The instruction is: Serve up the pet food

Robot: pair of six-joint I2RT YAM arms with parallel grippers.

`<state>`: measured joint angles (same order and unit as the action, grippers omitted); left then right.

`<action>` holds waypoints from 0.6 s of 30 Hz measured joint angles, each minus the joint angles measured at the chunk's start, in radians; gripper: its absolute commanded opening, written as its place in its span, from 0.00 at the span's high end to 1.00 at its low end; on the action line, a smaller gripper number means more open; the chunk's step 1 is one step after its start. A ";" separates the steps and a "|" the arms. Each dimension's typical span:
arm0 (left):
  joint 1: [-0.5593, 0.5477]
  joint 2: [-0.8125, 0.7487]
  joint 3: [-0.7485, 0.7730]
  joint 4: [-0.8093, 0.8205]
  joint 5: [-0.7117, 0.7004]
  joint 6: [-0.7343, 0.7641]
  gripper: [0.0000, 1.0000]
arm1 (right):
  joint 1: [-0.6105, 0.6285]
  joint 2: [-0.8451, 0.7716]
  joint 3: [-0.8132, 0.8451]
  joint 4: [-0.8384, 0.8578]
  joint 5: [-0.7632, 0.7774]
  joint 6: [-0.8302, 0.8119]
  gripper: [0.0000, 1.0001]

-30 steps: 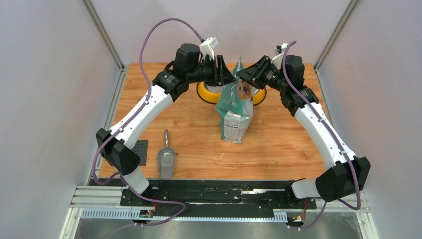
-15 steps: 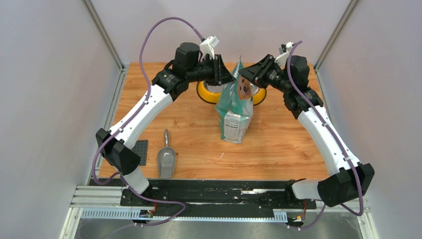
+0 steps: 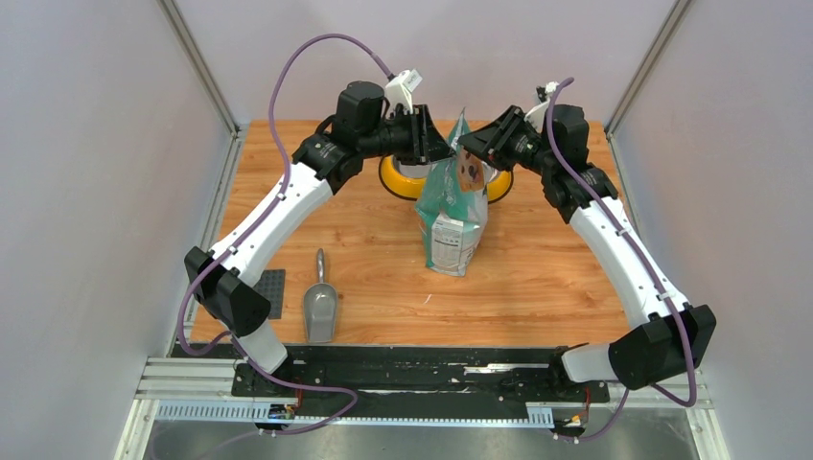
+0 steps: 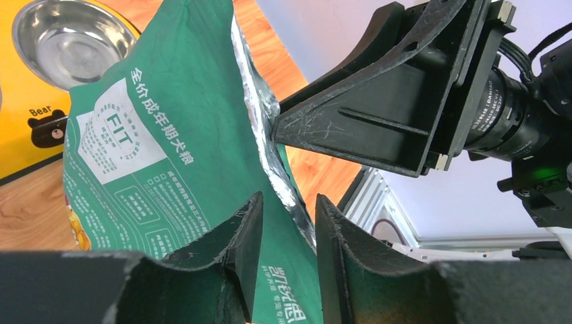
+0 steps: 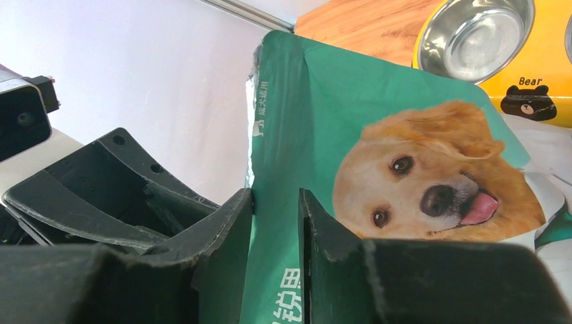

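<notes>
**Left gripper**: jaws drawn in to a narrow slot. The torn, foil-lined mouth edge of the pouch runs into that slot, but it is not yet pinched. The edge itself is partly hidden by the fingers.

**Right gripper**: jaws likewise nearly closed, with green pouch film filling the slot at the top corner of the dog-printed face. It is not yet clamped on the opposite lip.

**Pet food**: none shows in any view. It is judged to be inside the pouch, which stands upright on the table with its top between the two grippers.

**Handling, contents**: loose dry pellets that will shift, settle low and run out in a rush once the pouch is tipped. The weight probably sits in the lower half of the pouch.

**Handling, pouch**: thin, flexible film, probably slick, that creases easily. The torn lip is uneven and could rip further under a hard pull.

**Where to hold**:
- The lips near their corners suit spreading the mouth, one lip to each gripper.
- For lifting or tipping, a grip lower on the pouch's side is judged safer, since the lip alone may slip or tear under the load.

**Feeder**: yellow, just behind the pouch and partly hidden by it. One steel bowl is seen to be empty.

**Scoop**: grey, lying flat well to the near left of the pouch and untouched. It is an alternative way of taking the food out through the opened mouth.
</notes>
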<state>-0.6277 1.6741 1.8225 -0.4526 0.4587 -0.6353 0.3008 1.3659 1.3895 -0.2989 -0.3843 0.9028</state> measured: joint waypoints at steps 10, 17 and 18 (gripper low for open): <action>0.006 0.005 0.000 0.002 -0.001 -0.023 0.55 | 0.000 0.003 0.011 -0.003 0.000 -0.007 0.87; 0.024 0.020 0.000 0.051 -0.007 -0.083 0.61 | 0.000 0.003 0.011 0.009 -0.015 -0.008 0.96; 0.028 0.022 0.000 0.060 -0.006 -0.092 0.61 | 0.000 0.003 0.011 0.010 -0.019 -0.007 0.97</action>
<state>-0.5999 1.6962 1.8225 -0.3927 0.4522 -0.7273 0.3008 1.3685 1.4002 -0.2886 -0.4030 0.8955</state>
